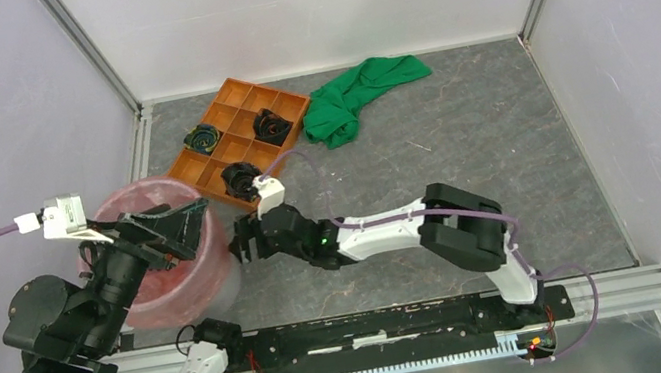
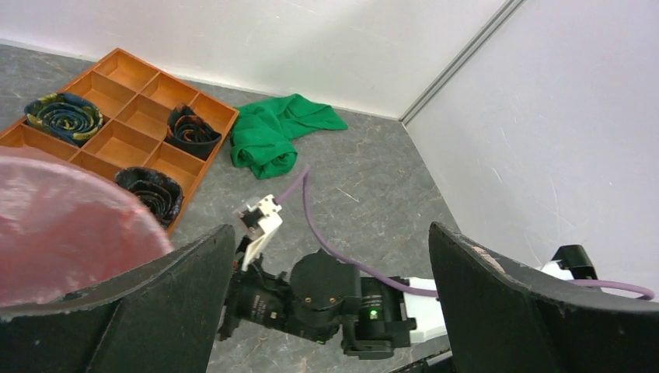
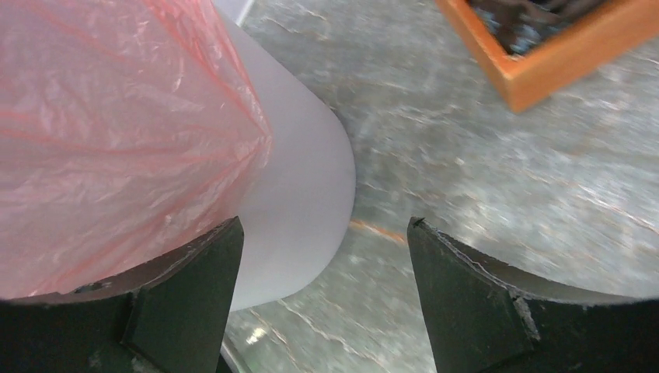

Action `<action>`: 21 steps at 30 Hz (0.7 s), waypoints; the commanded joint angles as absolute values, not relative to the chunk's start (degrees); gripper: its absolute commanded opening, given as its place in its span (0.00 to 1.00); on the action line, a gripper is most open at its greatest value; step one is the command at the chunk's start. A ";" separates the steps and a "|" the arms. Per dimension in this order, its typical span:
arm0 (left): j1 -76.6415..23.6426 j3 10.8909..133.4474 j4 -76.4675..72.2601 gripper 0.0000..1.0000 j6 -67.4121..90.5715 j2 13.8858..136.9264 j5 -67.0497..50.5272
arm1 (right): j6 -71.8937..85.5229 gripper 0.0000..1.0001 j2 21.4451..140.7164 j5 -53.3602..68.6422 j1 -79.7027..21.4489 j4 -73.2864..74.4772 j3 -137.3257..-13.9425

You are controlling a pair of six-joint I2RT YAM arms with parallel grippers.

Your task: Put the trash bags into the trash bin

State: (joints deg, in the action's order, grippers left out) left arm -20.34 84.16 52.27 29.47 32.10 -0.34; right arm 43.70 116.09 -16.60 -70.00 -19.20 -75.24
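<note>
The trash bin (image 1: pixel 225 283) is a round greyish-white bucket at the near left. The red-pink trash bag (image 1: pixel 138 200) lies in it and over its rim, covering most of the wall. My left gripper (image 1: pixel 192 232) hangs open and empty over the bin's right rim. In the left wrist view the left gripper (image 2: pixel 330 229) shows the bag (image 2: pixel 62 225) at its left and the right arm's wrist (image 2: pixel 326 299) below. My right gripper (image 1: pixel 237 246) is open and empty just right of the bin. In the right wrist view the right gripper (image 3: pixel 322 221) faces the bag (image 3: pixel 116 132) and the bare bin wall (image 3: pixel 303 194).
An orange compartment tray (image 1: pixel 242 135) with dark coiled items stands behind the bin, close to the right wrist. It also shows in the right wrist view (image 3: pixel 559 54). A green cloth (image 1: pixel 352 97) lies at the back. The left wall is close to the bin.
</note>
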 commanded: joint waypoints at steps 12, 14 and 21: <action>-20.39 85.86 47.84 1.00 28.87 35.55 0.29 | 22.41 0.94 88.31 -20.16 -65.22 -26.51 -50.06; -20.34 87.13 45.13 1.00 29.20 37.49 -1.58 | 15.74 0.96 80.15 -21.27 -64.57 -21.61 -46.13; -20.32 85.92 32.50 1.00 30.32 40.23 -2.15 | 3.94 0.98 53.88 -34.94 -64.46 7.28 -50.90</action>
State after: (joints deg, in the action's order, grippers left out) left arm -20.36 85.86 42.52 29.52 39.29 -1.43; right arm 13.91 64.77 -25.98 -64.14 -7.97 -45.52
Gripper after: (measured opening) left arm 0.994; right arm 0.982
